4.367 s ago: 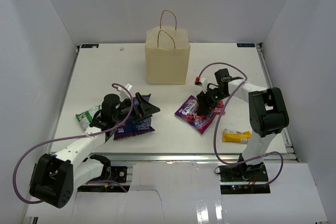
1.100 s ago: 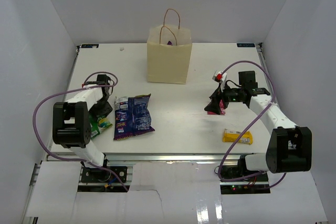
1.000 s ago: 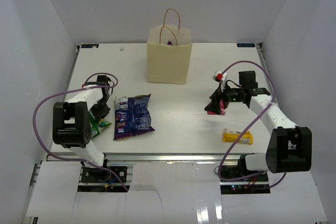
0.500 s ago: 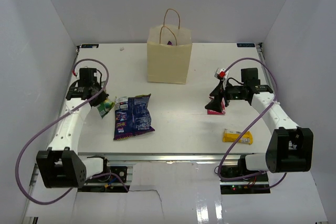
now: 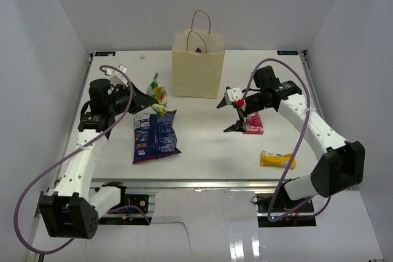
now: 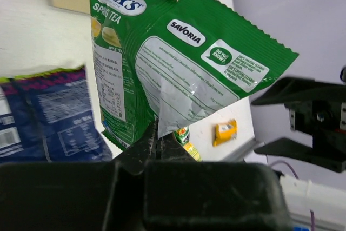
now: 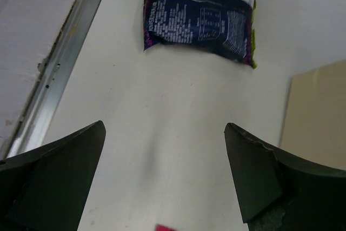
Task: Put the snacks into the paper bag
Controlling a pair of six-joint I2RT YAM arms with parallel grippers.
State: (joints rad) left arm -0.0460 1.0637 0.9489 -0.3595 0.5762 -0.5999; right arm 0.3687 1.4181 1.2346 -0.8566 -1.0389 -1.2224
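The tan paper bag [image 5: 196, 69] stands upright at the back centre of the table. My left gripper [image 5: 149, 99] is shut on a lower corner of a green snack packet [image 5: 158, 94] [image 6: 173, 52], which it holds in the air to the left of the bag. A blue-purple snack bag [image 5: 155, 136] [image 7: 197, 20] lies flat below it. My right gripper [image 5: 227, 116] [image 7: 165, 171] is open with nothing between its fingers. It hovers just left of a small pink packet [image 5: 253, 124] that lies on the table. A yellow bar [image 5: 277, 160] [image 6: 226, 131] lies near the front right.
A dark purple item [image 5: 198, 49] shows inside the bag's mouth, under the two brown loop handles [image 5: 200, 23]. White walls close in the table [image 5: 202, 151] on three sides. A metal rail [image 5: 202, 182] runs along the near edge.
My left gripper closed on the green packet at the far left, lifted it and carried it right towards the bag. My right gripper opened wider and swung left, away from the pink packet.
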